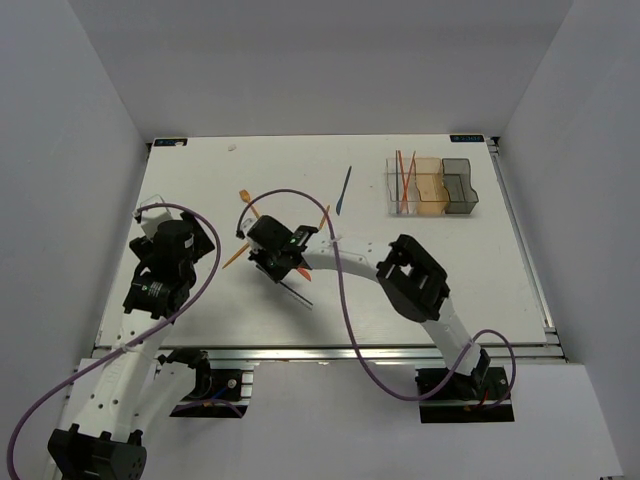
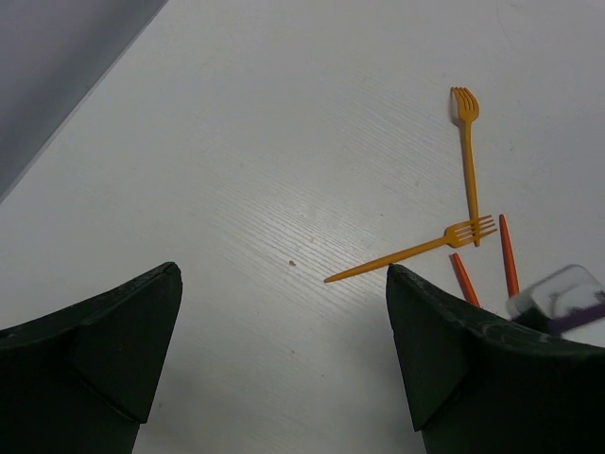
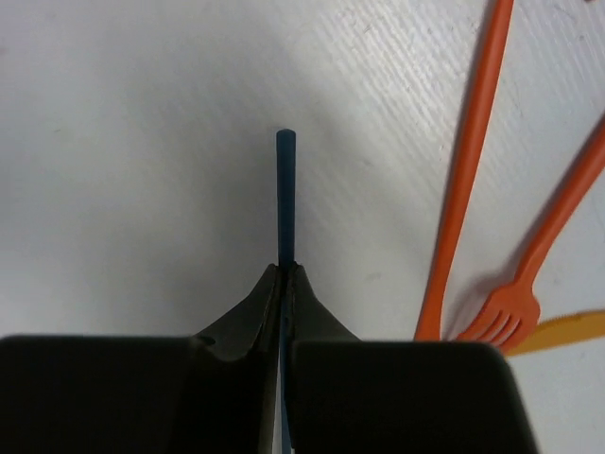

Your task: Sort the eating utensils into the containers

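My right gripper [image 1: 276, 258] is shut on a dark blue utensil [image 3: 285, 189] just above the table; its handle sticks out past the closed fingertips [image 3: 274, 284], and its other end trails toward me [image 1: 298, 297]. Two red utensils [image 3: 473, 161], one of them a red fork [image 3: 529, 284], lie just to its right. My left gripper [image 2: 284, 284] is open and empty over bare table, left of two crossed orange forks [image 2: 466, 161]. Another dark blue utensil [image 1: 344, 190] lies mid-table. The containers [image 1: 432, 185] stand at the back right; the clear one [image 1: 402, 185] holds red and orange utensils.
An orange utensil [image 1: 323, 217] lies by the right arm's wrist. Two red tips [image 2: 508, 255] show next to the right gripper's housing [image 2: 562, 298] in the left wrist view. White walls close the table on three sides. A purple cable [image 1: 340, 290] loops over the right arm.
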